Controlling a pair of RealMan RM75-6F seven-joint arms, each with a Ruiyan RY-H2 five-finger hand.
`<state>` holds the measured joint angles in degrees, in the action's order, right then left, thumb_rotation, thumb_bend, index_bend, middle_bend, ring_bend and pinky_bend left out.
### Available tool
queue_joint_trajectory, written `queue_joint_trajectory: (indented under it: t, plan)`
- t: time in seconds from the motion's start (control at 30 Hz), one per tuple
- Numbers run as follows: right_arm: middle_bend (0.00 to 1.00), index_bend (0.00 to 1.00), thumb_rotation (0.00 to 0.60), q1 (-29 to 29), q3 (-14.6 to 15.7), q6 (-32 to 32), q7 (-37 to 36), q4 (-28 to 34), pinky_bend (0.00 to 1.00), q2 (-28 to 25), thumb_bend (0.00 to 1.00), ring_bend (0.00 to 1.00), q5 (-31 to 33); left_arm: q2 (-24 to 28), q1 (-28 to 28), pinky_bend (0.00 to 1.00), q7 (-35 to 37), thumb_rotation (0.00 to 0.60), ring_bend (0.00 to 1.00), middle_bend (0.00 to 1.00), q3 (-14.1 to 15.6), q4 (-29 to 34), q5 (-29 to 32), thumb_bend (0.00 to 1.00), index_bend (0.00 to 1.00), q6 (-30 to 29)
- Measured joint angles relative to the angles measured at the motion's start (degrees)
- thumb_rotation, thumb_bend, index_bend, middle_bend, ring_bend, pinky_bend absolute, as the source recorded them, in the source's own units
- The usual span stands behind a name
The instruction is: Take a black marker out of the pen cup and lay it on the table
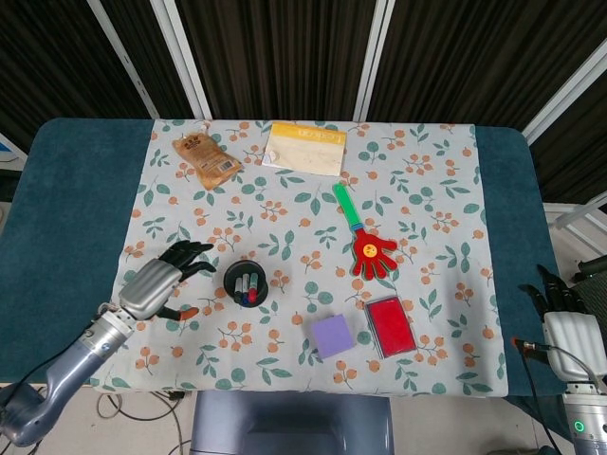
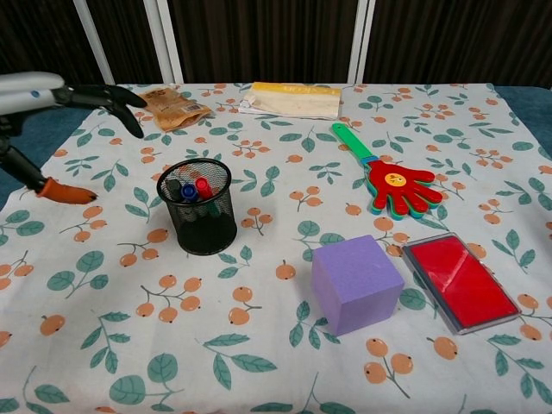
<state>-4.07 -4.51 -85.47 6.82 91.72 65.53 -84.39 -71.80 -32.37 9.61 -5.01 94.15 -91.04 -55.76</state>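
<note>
Black mesh pen cup (image 2: 197,206) stands toward the near-left part of the surface (image 1: 76,180), with every marker inside it; none lies on the cloth, so the task is barely begun. At the left edge, the left robot hand (image 1: 159,281) hovers just beside the cup, fingers spread and holding nothing, its thumb reaching toward the cup's left side without touching. Inside the cup the chest view shows a blue cap, a red cap and a dark one, likely the black marker (image 2: 173,186), leaning against the left wall. Reaching in, pinching that marker, lifting it clear and laying it down all remain. At the far right edge, the right robot hand (image 1: 567,327) rests off the cloth, released and empty.
</note>
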Motion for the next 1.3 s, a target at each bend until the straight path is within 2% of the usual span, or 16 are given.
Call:
queue_joint_trajectory:
  t: [0.2,0.37,0.6,0.77,1.3]
  plan:
    - [0.03,0.25,0.600,0.0,0.0,0.0,-0.2,-0.1,0.19,0.0,0.05,0.09,0.0,-5.4,-2.6,0.00,-2.7,0.600,0.00,0.06,-0.4,-0.7,1.7,0.28,0.33,1.8]
    - [0.03,0.25,0.600,0.1,0.0,0.0,-0.3,-0.1,0.19,0.0,0.05,0.09,0.2,-8.0,-3.4,0.00,-3.2,0.600,0.00,0.07,-0.4,-2.0,1.8,0.30,0.35,0.7]
    - [0.03,0.25,0.600,0.1,0.0,0.1,-0.2,0.1,0.19,-0.1,0.05,0.09,0.2,-9.2,-3.6,0.00,-5.0,0.600,0.00,0.08,-0.2,-3.3,3.1,0.37,0.41,-0.3]
    - [0.03,0.25,0.600,0.1,0.0,0.2,-0.1,0.1,0.19,0.0,0.05,0.09,0.3,-9.5,-3.6,0.00,-6.0,0.600,0.00,0.09,-0.2,-4.0,3.7,0.37,0.44,-1.2]
    - [0.03,0.25,0.600,0.1,-0.1,0.3,0.0,0.3,0.19,-0.1,0.05,0.09,0.7,-10.1,-4.5,0.00,-5.9,0.600,0.00,0.09,0.8,-4.4,4.8,0.37,0.44,-1.0]
